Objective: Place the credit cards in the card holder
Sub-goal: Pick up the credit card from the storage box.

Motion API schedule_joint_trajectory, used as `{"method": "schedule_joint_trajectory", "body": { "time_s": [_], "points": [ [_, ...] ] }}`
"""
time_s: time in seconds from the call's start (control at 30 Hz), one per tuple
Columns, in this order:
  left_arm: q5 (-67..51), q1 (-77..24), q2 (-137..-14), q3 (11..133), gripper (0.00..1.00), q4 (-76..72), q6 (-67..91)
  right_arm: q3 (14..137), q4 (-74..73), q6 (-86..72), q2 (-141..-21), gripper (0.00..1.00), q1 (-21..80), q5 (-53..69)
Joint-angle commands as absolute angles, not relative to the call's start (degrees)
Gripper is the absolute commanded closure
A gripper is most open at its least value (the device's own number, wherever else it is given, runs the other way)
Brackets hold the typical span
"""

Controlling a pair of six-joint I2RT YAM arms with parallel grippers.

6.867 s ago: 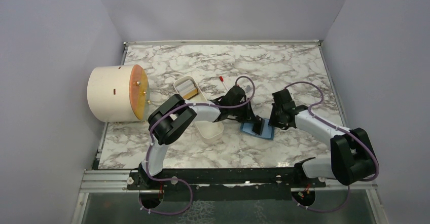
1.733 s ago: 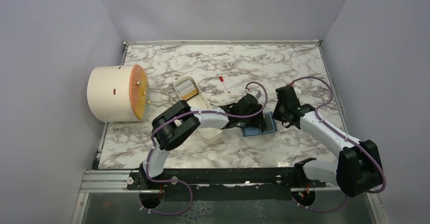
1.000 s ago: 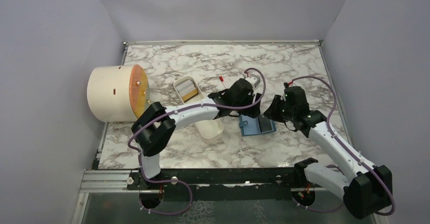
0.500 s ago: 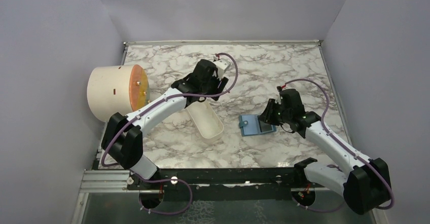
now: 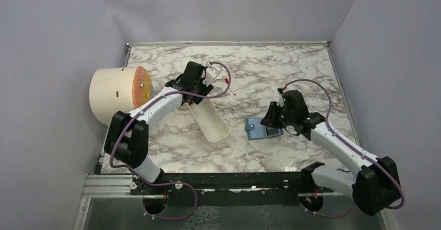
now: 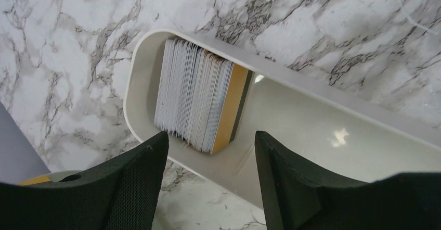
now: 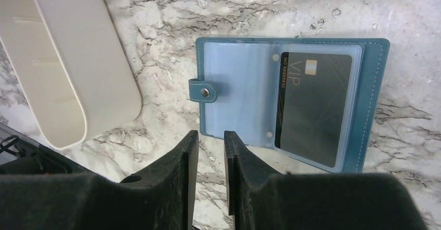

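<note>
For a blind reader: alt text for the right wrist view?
Open teal card holder on marble, a dark card in its right sleeve. The gripper, narrowly parted and empty, hovers by its snap; a white tray lies left.

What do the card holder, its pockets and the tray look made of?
Card holder: matte teal leather or imitation, stitched edge, metal-looking snap. Pockets: clear glossy plastic; the dark VIP card shows through. Tray: probably hard cream plastic, smooth, with glare spots.
</note>
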State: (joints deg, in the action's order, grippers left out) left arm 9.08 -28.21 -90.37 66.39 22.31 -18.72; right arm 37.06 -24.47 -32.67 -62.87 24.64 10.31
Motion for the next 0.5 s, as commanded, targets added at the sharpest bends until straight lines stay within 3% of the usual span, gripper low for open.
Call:
{"method": "schedule_joint_trajectory", "body": {
  "time_s": [0.0,0.47],
  "points": [
    [4.2,-25.2,-91.1,65.3,0.37,22.6,-24.4,38.3,-25.8,-30.7,-61.4,0.75,25.1,11.0],
    [5.4,-25.1,-96.5,65.4,0.40,18.4,-30.6,38.6,-24.6,-31.4,-62.6,0.75,25.1,12.0]
  ]
}}
